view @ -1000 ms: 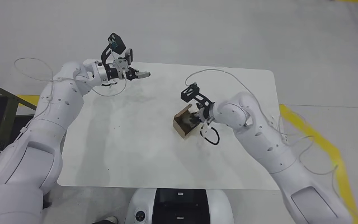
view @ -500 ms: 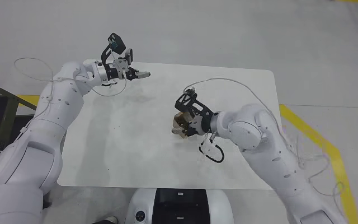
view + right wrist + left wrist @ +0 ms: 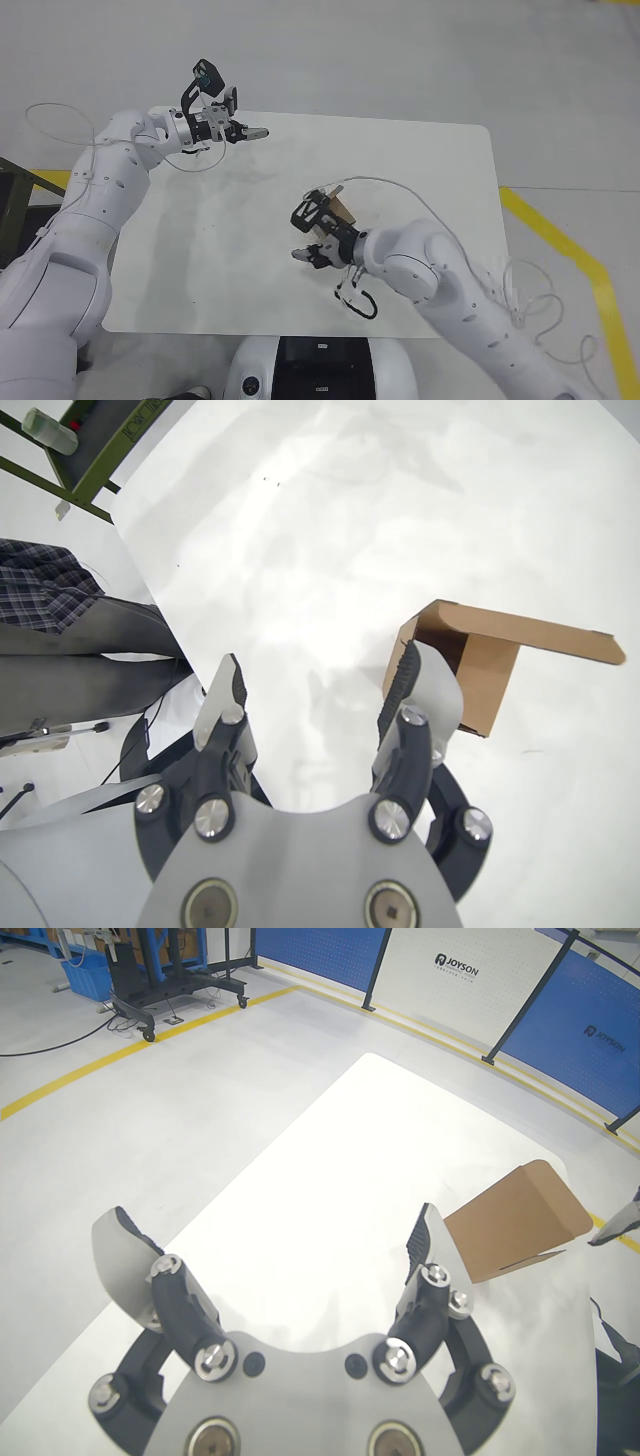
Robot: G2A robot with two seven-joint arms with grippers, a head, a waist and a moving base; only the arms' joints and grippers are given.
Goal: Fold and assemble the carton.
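Brown cardboard, part-folded: the carton [image 3: 344, 208] lies near the middle of the frame in the top view, on the white table [image 3: 430, 170]. One end is open and dark inside, and a long flap juts out flat from its upper edge. The right gripper [image 3: 320, 655] is just beside the carton, toward the lower left of it in the top view, well above the table. Its jaws are spread wide with bare table between them. One finger [image 3: 434, 685] overlaps the carton's open end in the right wrist view, and I cannot tell whether it touches the cardboard. The left gripper [image 3: 272, 1213] hangs at the upper left of the top view, over the table's far edge near the corner, well apart from the carton. Its jaws are also spread wide and hold nothing. From the left wrist camera the carton's flap shows past one fingertip, farther along the table.
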